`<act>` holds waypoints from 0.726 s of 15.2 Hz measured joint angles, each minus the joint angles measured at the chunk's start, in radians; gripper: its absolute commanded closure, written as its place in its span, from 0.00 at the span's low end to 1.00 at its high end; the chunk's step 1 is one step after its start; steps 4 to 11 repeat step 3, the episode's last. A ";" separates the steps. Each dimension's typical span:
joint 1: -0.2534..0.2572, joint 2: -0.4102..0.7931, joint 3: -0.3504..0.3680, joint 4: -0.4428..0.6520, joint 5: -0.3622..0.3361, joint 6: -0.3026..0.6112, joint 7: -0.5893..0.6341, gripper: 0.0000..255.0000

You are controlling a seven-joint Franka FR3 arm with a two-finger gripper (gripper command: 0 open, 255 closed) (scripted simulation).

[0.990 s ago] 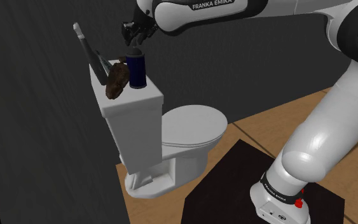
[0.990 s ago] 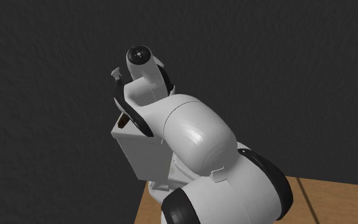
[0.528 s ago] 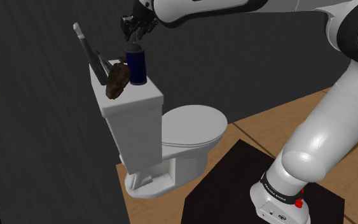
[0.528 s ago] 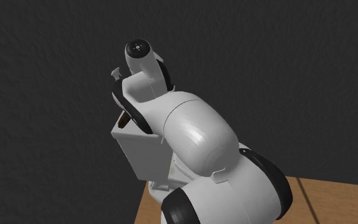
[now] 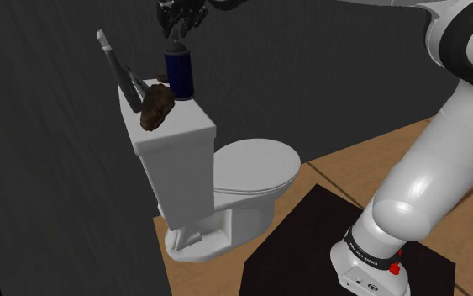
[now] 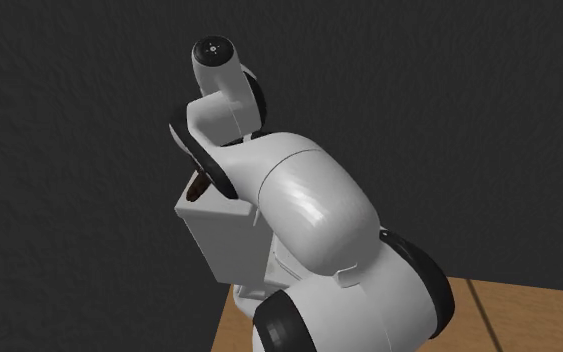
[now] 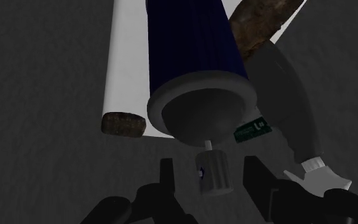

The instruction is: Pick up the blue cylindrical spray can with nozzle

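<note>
- The gripper (image 5: 178,17) hangs near the top of the shoulder view, pointing down right over the toilet tank.
- In the wrist view its black fingers (image 7: 166,173) are drawn in close on either side of the small grey nozzle (image 7: 214,172). A thin dark gap seems to show on each side, so contact is hard to make out.
- The blue spray can (image 5: 180,76) hangs upright straight beneath the gripper. Its base looks raised just above the tank lid (image 5: 188,124), so it appears to be held by the nozzle.
- Seen from the wrist, the can's ribbed blue body (image 7: 190,51) runs away from the fingers, under a grey domed cap (image 7: 203,105).
- Just beside the can, on the shoulder view's left, a lumpy brown thing (image 5: 155,108) lies on the lid.
- Past that, a dark grey bottle-like thing (image 5: 112,60) leans up against the dark wall (image 5: 41,185). Its white end (image 7: 312,168) and a small green label (image 7: 252,129) show near one finger.
- Below the tank, the white toilet's seat cover (image 5: 255,160) is down.
- The toilet stands on a wood floor (image 5: 369,151).
- The dark stand (image 5: 310,244) sits at the lower right of the shoulder view.
- In the second exterior view the white arm (image 6: 309,220) covers most of the tank (image 6: 219,245).
</note>
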 measured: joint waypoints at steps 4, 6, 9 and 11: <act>0.002 0.007 0.003 0.042 0.000 -0.036 -0.003 1.00; 0.002 0.007 0.003 0.042 0.000 -0.036 -0.003 1.00; 0.002 0.007 0.003 0.042 0.000 -0.036 -0.003 1.00; 0.002 0.007 0.003 0.042 0.000 -0.036 -0.003 1.00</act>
